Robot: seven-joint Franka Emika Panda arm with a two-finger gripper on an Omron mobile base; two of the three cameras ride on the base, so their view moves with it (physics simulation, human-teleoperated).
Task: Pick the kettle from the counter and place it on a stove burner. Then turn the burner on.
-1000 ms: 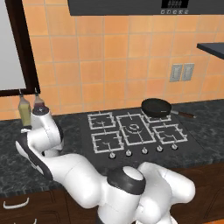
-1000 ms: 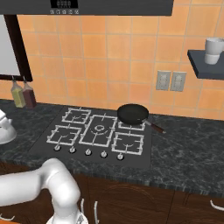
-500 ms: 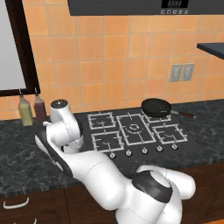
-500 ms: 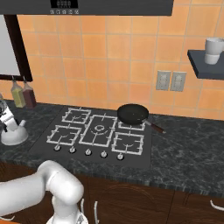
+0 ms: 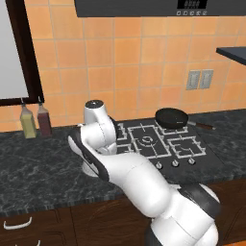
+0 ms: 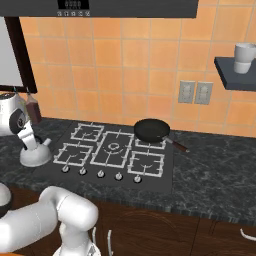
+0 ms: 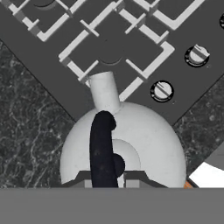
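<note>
The kettle (image 7: 124, 146) is held up over the table (image 6: 210, 165) just off the left edge of the black cooktop (image 6: 155, 177), near that edge's front corner, its short spout (image 7: 104, 91) pointing at the nearest small square burner grate (image 7: 116, 46). The hand (image 7: 108, 177) is closed tight on the kettle's black arched handle (image 7: 101, 146), which runs up between the two finger tips (the knob of the lid sits just beside it). In the right base view the kettle (image 6: 35, 154) shows as a pale dome below the arm's wrist. Two of the stove knobs (image 7: 162, 91) lie just beside its body. A black frying pan (image 6: 151, 129) rests on the back right burner, well apart from the kettle. Two bottles (image 5: 36, 120) stand against the wall at the table's back edge.
</note>
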